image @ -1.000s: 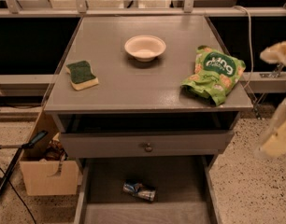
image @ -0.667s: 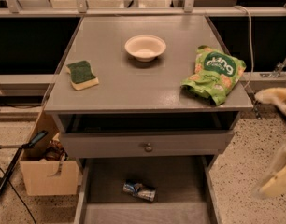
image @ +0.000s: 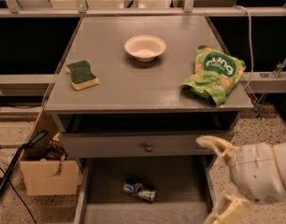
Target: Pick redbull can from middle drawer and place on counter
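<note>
The redbull can (image: pixel 139 190) lies on its side on the floor of the open middle drawer (image: pixel 180 178), near the drawer's centre. The counter (image: pixel 133 85) is the grey cabinet top above it. My gripper (image: pixel 208 180) is at the lower right, over the right side of the open drawer, to the right of the can and apart from it. Its two pale fingers are spread wide and hold nothing. The white wrist fills the bottom right corner.
On the counter are a green-and-yellow sponge (image: pixel 82 74) at the left, a white bowl (image: pixel 145 47) at the back centre and a green snack bag (image: pixel 214 73) at the right edge. A drawer with a round knob (image: pixel 147 147) sits above the open one. A cardboard box (image: pixel 47 169) stands on the floor at the left.
My gripper has moved down and to the left, from beside the counter's right edge to the right side of the open drawer. The can has not moved.
</note>
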Motion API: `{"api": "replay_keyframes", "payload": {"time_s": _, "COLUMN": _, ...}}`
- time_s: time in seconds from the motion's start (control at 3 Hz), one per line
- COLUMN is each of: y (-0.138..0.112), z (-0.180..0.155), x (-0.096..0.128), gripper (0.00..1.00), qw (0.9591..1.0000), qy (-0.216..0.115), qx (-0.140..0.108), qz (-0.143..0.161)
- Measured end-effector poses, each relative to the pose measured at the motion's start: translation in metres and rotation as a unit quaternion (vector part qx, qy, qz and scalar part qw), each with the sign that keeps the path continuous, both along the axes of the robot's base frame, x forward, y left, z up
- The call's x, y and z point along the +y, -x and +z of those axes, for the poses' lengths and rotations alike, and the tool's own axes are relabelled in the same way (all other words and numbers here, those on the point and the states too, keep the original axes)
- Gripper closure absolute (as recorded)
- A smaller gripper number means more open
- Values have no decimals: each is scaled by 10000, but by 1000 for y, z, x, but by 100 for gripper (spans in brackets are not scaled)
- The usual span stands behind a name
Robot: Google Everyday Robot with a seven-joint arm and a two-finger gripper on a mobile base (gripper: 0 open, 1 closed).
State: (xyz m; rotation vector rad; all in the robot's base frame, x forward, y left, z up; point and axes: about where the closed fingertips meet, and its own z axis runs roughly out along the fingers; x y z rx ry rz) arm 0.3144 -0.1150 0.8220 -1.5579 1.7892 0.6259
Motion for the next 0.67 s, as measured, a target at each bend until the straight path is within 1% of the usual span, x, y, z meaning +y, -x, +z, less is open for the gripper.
{"api": "replay_keyframes", "payload": {"time_s": 0.33, "y": 2, "z": -12, "x": 63, "gripper": 0, "qw": 9967, "qy": -779, "qx": 88, "qz": 202}}
{"api": "replay_keyframes", "payload": {"time_s": 0.67, "y": 2, "z": -12, "x": 63, "gripper": 0, "qw": 9968, "qy": -767, "qx": 86, "qz": 203}}
